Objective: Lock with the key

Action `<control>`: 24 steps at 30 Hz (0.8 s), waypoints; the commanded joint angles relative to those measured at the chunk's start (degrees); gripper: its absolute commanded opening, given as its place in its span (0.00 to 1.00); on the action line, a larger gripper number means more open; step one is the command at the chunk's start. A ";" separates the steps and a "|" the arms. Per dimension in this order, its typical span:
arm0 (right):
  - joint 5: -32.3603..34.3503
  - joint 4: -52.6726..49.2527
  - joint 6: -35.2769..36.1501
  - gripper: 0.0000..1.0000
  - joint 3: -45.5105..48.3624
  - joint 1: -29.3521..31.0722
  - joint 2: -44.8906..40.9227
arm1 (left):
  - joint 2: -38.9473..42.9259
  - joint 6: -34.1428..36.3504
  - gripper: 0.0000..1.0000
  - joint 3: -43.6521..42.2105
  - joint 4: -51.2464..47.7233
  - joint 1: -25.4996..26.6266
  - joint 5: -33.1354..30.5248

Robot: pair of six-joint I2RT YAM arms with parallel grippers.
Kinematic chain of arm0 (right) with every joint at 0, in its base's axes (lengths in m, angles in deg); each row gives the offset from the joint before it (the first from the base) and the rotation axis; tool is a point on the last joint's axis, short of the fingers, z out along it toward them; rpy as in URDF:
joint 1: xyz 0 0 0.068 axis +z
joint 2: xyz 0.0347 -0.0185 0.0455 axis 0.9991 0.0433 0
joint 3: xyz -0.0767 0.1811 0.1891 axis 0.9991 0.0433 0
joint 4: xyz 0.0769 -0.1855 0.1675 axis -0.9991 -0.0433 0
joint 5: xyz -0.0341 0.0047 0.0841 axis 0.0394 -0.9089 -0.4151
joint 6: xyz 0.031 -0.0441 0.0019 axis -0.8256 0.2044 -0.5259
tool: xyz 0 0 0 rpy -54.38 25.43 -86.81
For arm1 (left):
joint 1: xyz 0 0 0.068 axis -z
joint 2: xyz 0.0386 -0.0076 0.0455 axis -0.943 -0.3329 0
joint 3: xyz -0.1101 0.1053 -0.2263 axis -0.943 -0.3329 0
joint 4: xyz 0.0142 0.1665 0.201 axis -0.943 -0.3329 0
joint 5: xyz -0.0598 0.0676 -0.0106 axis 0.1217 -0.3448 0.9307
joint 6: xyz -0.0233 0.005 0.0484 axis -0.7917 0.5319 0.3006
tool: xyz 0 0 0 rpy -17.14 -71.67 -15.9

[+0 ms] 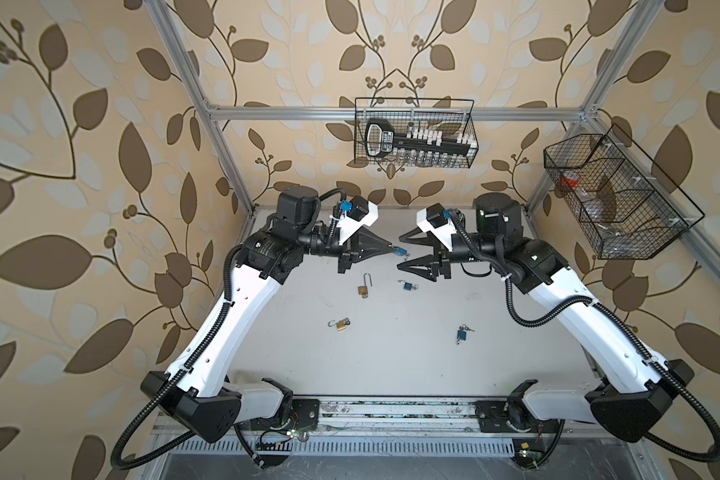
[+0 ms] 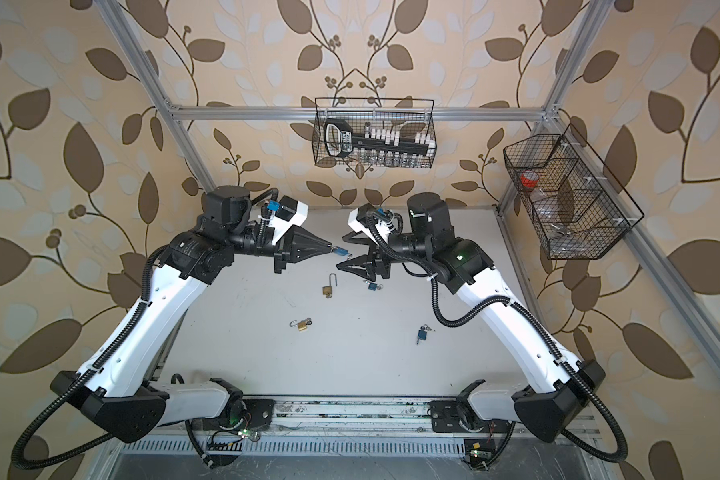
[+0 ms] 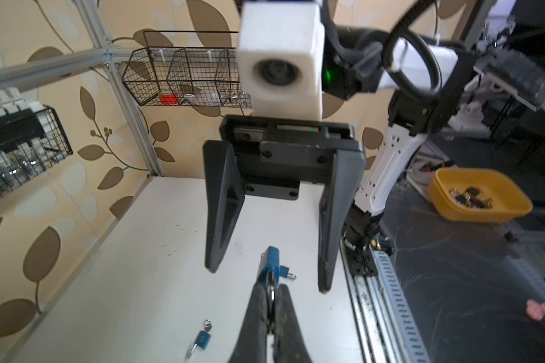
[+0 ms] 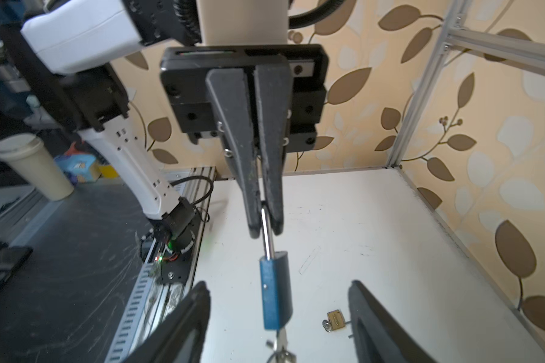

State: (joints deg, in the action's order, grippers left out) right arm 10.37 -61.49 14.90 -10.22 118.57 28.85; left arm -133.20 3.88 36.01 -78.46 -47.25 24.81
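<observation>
Evidently the blue padlock [image 4: 274, 289], rigid and likely slick, so best pinched across its flat body, is hanging over the table [image 1: 350, 365] by its shackle [image 4: 266, 232], which the left gripper [image 4: 266, 231] is clenching from a level reach, while the right gripper [image 3: 268, 276] is facing it, jaws spread wide either side of the body.

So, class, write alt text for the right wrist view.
The left gripper pinches the shackle of a blue padlock, held out between the open fingers of the right gripper. A brass padlock lies on the white table.
</observation>
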 commanded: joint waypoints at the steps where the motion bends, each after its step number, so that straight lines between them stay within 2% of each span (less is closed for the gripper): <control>1: 4.14 13.34 -10.47 0.76 4.27 -2.24 -3.69 | -0.16 -17.83 0.00 3.12 7.55 0.33 -1.88; 4: 0.04 21.34 -19.20 0.76 7.22 -6.30 -4.58 | 0.92 -25.78 0.00 2.49 11.34 0.33 -5.17; 7: -4.86 31.30 -28.98 0.76 10.52 -9.50 -5.08 | 2.06 -30.70 0.00 2.86 12.11 0.33 -9.96; 13: -9.22 43.04 -39.86 0.75 11.83 -10.24 -3.71 | 3.07 -37.65 0.00 6.45 7.23 0.24 -21.25; 19: -11.50 49.50 -45.97 0.74 11.92 -10.15 -1.93 | 5.46 -42.58 0.00 1.14 16.22 0.23 -16.86; 24: -13.63 51.76 -46.82 0.74 10.93 -8.82 -0.63 | 8.08 -44.34 0.00 -4.93 25.98 0.24 -10.70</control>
State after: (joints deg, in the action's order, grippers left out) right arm -0.27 -13.85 -29.41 1.01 108.93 27.37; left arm -126.91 -37.48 32.84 -62.09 -47.27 9.14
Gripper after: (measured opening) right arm 0.743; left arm 0.049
